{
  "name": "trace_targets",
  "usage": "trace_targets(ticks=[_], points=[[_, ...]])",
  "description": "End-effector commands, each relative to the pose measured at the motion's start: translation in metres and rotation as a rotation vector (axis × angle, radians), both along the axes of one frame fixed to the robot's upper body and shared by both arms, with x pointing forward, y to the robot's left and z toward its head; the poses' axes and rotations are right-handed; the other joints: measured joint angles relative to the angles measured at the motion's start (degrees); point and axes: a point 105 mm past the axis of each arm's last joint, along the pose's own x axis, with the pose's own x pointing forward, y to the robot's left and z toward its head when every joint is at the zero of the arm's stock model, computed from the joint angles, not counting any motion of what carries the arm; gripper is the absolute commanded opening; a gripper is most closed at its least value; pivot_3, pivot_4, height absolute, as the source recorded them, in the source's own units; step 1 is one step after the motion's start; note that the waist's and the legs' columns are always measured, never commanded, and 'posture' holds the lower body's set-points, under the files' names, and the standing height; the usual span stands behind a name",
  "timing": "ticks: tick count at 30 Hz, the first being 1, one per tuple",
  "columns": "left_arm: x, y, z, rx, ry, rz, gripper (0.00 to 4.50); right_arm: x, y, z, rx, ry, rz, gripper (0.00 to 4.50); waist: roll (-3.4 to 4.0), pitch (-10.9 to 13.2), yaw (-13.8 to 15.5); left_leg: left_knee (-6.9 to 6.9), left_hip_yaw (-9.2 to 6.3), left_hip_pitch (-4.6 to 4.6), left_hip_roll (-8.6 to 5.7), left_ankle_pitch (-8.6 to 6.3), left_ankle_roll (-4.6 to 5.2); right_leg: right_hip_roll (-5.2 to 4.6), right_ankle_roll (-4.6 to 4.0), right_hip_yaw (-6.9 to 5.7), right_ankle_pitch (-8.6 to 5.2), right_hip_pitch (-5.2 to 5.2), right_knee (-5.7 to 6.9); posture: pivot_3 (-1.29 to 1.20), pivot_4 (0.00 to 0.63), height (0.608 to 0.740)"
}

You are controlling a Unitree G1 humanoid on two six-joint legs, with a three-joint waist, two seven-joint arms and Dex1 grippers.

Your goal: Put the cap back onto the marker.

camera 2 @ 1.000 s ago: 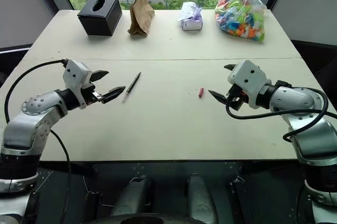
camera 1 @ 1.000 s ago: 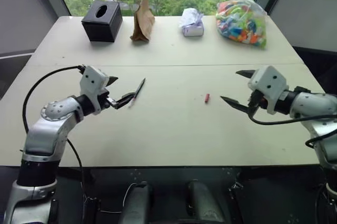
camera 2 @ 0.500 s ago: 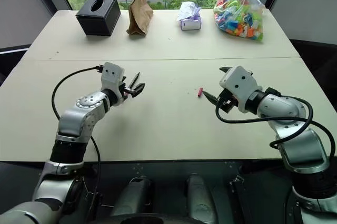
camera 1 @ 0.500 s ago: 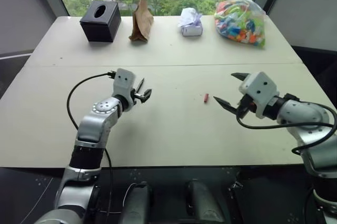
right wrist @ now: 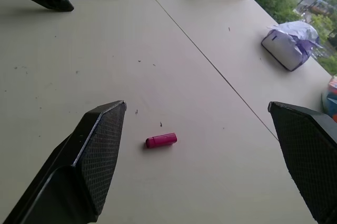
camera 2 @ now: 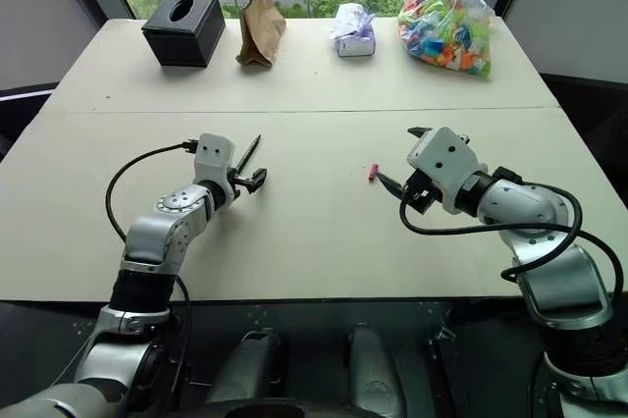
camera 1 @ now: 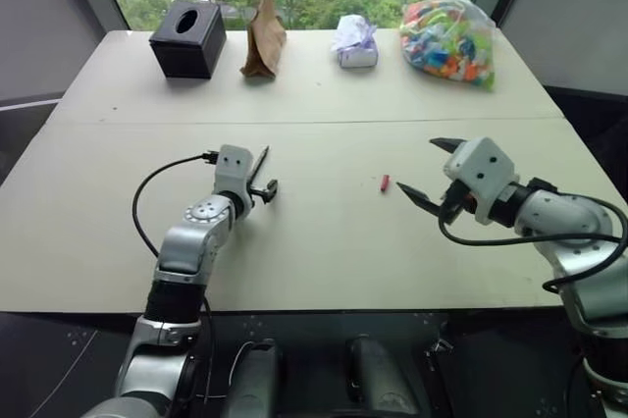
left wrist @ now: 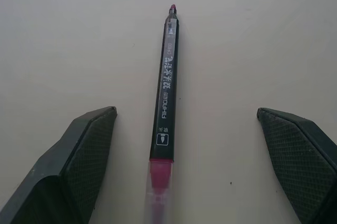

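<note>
The marker (left wrist: 167, 87), thin and dark with a red tip and a red rear end, lies flat on the pale table (camera 1: 314, 241). My left gripper (left wrist: 186, 111) is open, low over the table, with one finger on each side of the marker's rear part and not touching it. The same marker (camera 1: 257, 165) sticks out beyond the left gripper (camera 1: 261, 183). The cap (right wrist: 161, 140), a tiny red cylinder, lies on its side to the right of the table's middle. My right gripper (right wrist: 197, 104) is open and empty, just short of the cap (camera 1: 385, 182).
Along the table's far edge stand a black tissue box (camera 1: 188, 37), a brown paper bag (camera 1: 265, 40), a white and purple packet (camera 1: 356, 45) and a clear bag of coloured pieces (camera 1: 449, 40). A seam (camera 1: 392, 123) runs across the table.
My left arm has swung right and down to the marker, so its open fingers now stand on either side of it. The right gripper has stayed open near the cap. The camera has barely shifted.
</note>
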Motion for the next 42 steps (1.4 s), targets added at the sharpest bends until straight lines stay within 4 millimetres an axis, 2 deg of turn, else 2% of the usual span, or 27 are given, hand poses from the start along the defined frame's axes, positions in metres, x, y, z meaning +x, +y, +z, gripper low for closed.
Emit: trace_targets(ticks=[1, 15, 18, 25, 37, 42], points=[[0.004, 0.01, 0.001, 0.0, -0.004, 0.033, 4.5, -0.003, 0.003, 0.013, -0.004, -0.06, 0.007, 4.46, 0.0, 0.0, 0.0, 0.0, 0.0, 0.0, 0.0, 0.0, 0.0, 0.0, 0.0, 0.0, 0.0, 0.0, 0.0, 0.0, 0.15, 0.74], [0.013, 0.017, -0.009, 0.001, 0.024, 0.041, 4.5, -0.003, 0.0, 0.016, -0.012, -0.078, -0.013, 4.46, 0.03, 0.0, 0.0, 0.0, 0.0, 0.04, 0.0, 0.0, 0.0, 0.0, 0.0, 0.0, 0.0, 0.04, 0.02, 0.0, 0.15, 0.74], [0.013, 0.017, -0.014, -0.001, 0.04, 0.034, 3.73, -0.004, 0.0, 0.016, -0.014, -0.079, -0.017, 4.5, 0.03, 0.0, 0.0, 0.0, 0.0, 0.07, 0.0, 0.0, 0.0, 0.0, 0.0, 0.0, 0.0, 0.07, 0.02, 0.0, 0.15, 0.74], [0.012, 0.02, -0.02, 0.0, 0.062, 0.035, 0.11, -0.005, -0.002, 0.016, -0.019, -0.078, -0.025, 4.5, 0.03, -0.1, 0.1, 0.01, 0.0, 0.08, -0.02, 0.0, 0.0, -0.02, 0.0, -0.01, 0.0, 0.12, 0.0, 0.0, 0.15, 0.74], [0.011, 0.02, -0.02, 0.004, 0.07, 0.013, 0.04, -0.001, 0.0, 0.015, -0.013, -0.078, -0.024, 4.5, 0.05, -0.1, 0.1, 0.02, -0.02, 0.12, -0.03, 0.0, 0.0, -0.03, 0.0, -0.01, 0.0, 0.17, 0.0, 0.0, 0.15, 0.74], [0.01, 0.017, -0.006, 0.05, -0.001, -0.07, 0.04, -0.001, 0.002, 0.013, 0.0, -0.074, -0.022, 4.5, 0.05, -0.1, 0.0, 0.01, -0.02, 0.12, -0.03, 0.0, 0.0, -0.02, 0.0, -0.01, 0.0, 0.17, -0.01, 0.0, 0.15, 0.74]])
